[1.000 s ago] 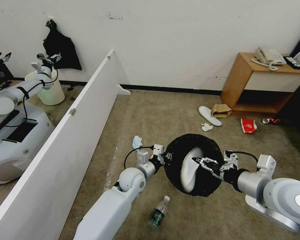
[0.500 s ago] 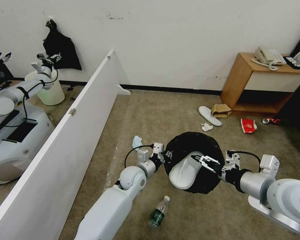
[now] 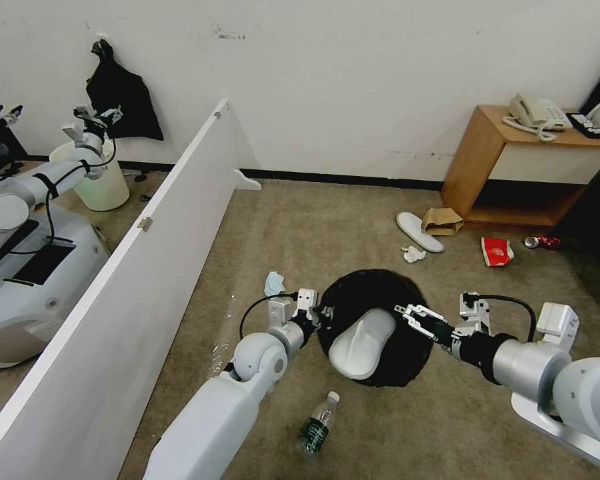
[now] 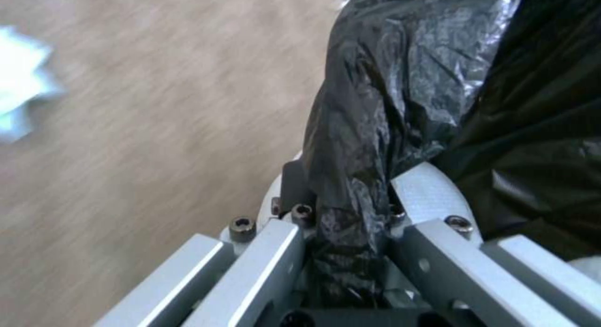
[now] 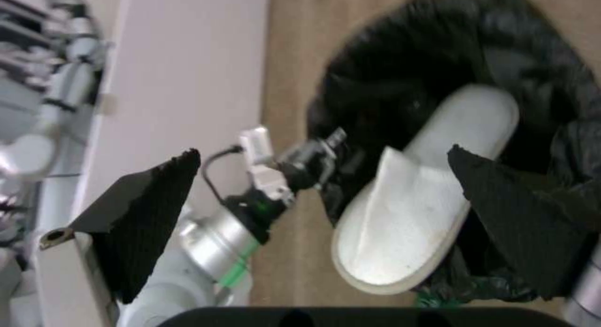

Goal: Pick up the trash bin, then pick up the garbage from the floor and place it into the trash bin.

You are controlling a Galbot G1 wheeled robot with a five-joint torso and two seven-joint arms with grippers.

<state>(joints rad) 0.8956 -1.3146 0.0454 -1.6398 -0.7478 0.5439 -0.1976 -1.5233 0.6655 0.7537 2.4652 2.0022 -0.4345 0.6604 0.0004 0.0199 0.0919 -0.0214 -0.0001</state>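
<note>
So the small round white plastic trash bin lined with a crinkled black bag (image 3: 373,293) is held up off the floor near the middle of the scene, and a flat white slipper (image 3: 361,335) lies in its mouth, toe sticking out over the near rim. I'd call the bin pickup done and one piece of garbage in.

The left gripper (image 4: 347,209) is clamped on the bag-covered rim at the bin's left side. The right gripper (image 3: 417,315) sits at the bin's right edge with its fingers spread apart, holding nothing.

Plenty left by my count:
- a second white slipper (image 3: 419,231) on the far right
- a brown paper bag (image 3: 441,220) touching it
- a flattened red cup (image 3: 497,251)
- a clear green-labelled bottle (image 3: 317,423) on the near floor
- a crumpled light-blue tissue (image 3: 273,283) just left of the bin
- a small red can (image 3: 541,242) by the cabinet
- a little white tissue wad (image 3: 413,253)

Floor is brownish short carpet (image 3: 327,220). A long white partition board (image 3: 133,280) runs down the left, a white wall (image 3: 347,80) is at the far end, and a wooden side cabinet (image 3: 493,167) stands far right.
</note>
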